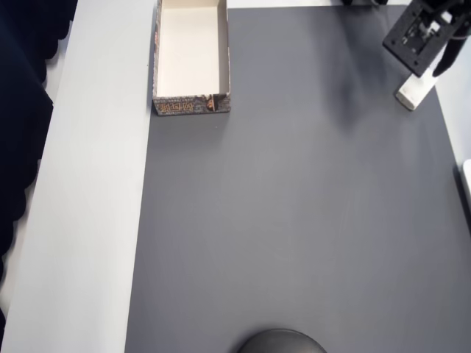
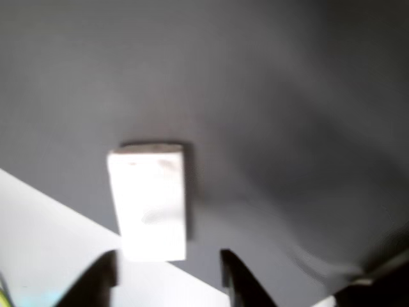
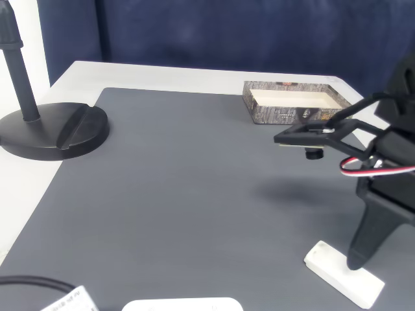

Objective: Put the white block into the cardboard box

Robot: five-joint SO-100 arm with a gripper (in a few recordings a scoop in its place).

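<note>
From the overhead view, the cardboard box [image 1: 191,55] sits far off to the left of my pincer [image 1: 427,66], across a wide stretch of bare grey mat [image 1: 294,220] with nothing in between, so the carry path looks free. The box's near printed wall faces that run; I judge I must lift high enough to clear it. The white block [image 1: 413,92] lies directly under my pincer, right at the mat's right-hand edge, where the pale surface [image 1: 456,118] begins. In the wrist view the block [image 2: 150,201] lies flat between and just ahead of the two dark fingertips [image 2: 238,278], which stand apart, open and not yet touching it. I'd lower straight down, centre on its long sides, and close squarely. It lies near the surface's edge, so a nudge outward is the risk.
</note>
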